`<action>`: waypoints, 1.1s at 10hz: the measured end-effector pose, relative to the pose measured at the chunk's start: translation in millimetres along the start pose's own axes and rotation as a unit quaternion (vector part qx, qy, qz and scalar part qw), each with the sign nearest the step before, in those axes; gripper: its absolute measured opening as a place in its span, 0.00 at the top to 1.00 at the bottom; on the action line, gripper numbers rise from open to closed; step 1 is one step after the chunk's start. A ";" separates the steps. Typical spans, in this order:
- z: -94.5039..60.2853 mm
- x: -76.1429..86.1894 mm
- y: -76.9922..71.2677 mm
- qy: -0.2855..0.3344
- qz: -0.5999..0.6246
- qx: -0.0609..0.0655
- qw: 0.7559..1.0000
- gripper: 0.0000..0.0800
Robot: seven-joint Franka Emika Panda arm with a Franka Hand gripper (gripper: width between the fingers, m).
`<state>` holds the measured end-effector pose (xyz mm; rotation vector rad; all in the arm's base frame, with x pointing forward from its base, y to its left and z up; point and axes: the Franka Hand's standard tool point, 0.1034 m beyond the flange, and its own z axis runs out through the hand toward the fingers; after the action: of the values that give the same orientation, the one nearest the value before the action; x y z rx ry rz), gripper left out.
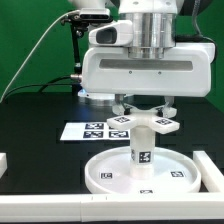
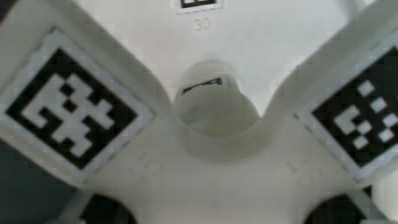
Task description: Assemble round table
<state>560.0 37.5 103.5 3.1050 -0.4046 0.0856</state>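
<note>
The large round disc (image 1: 100, 172) lies flat on the black table near the front. The short thick cylinder leg (image 1: 142, 150) stands upright in its centre. The cross-shaped foot (image 1: 150, 123) sits on top of the leg. My gripper (image 1: 143, 112) comes straight down over it, its fingers closed on the foot's middle. In the wrist view the foot (image 2: 214, 160) fills the picture, with tagged arms on either side and the round leg showing below between them. My fingertips are hidden there.
The marker board (image 1: 85, 130) lies behind the disc towards the exterior view's left. A white rail (image 1: 60, 212) runs along the front edge. White blocks stand at the left (image 1: 3, 160) and right (image 1: 210, 165). Cables hang at the back left.
</note>
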 end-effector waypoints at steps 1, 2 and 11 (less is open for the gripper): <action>0.5 0.4 -0.6 0.003 0.078 0.009 0.997 0.44; 0.7 1.1 -2.9 0.004 0.146 0.015 0.989 0.44; 1.4 2.4 -1.5 -0.005 0.404 0.034 0.914 0.44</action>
<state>562.8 38.3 102.3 2.7565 -1.6708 0.0852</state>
